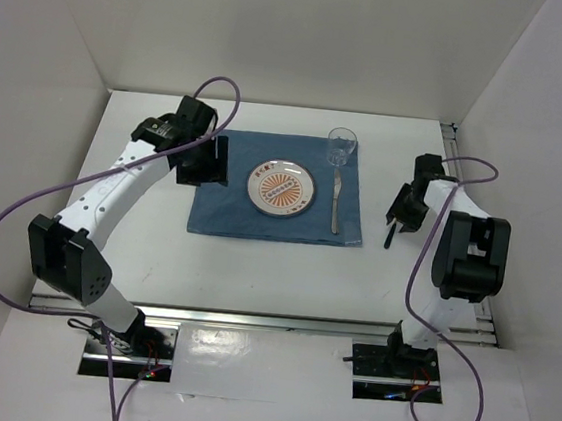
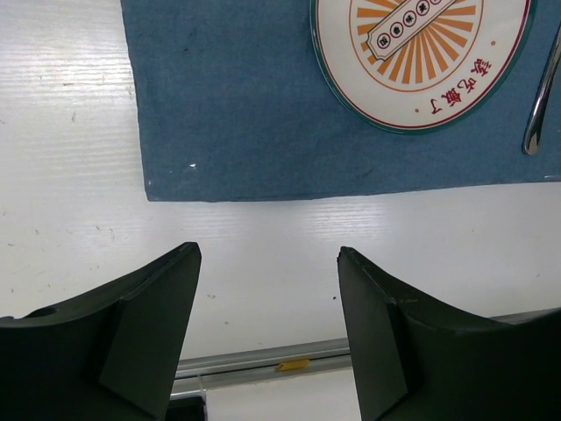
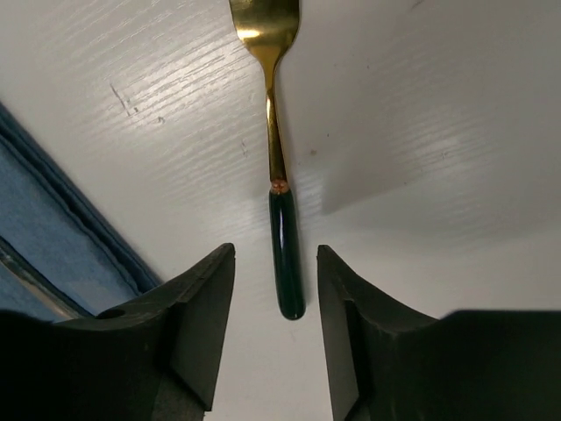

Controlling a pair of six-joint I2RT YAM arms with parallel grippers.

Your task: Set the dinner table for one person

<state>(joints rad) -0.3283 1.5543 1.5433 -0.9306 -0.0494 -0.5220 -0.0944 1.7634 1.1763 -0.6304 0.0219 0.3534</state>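
Setting mostly laid. The blue placemat [image 1: 226,210] sits mid-way across the dinner table [image 1: 253,288], which fills the top view under both arms. On the mat you have the patterned plate [image 1: 282,188] at centre, a clear glass [image 1: 341,146] at the far right corner, and a silver utensil [image 1: 337,201] lying lengthwise just right of the plate. One piece is off the mat: a gold utensil with a dark green handle [image 3: 287,254], flat on the bare white top near the mat's right edge. Its head is cropped, so you can't call it fork or spoon. Your right gripper [image 3: 275,289] is low over it, jaws parted narrowly to either side of the handle's end, with white table showing in both gaps, so no grip yet. Your left gripper [image 2: 268,256] hangs wide and empty over bare table just beside the mat's edge. By my judgement, what's left is picking up that gold piece and laying it by the plate; the mat's left side is unoccupied.
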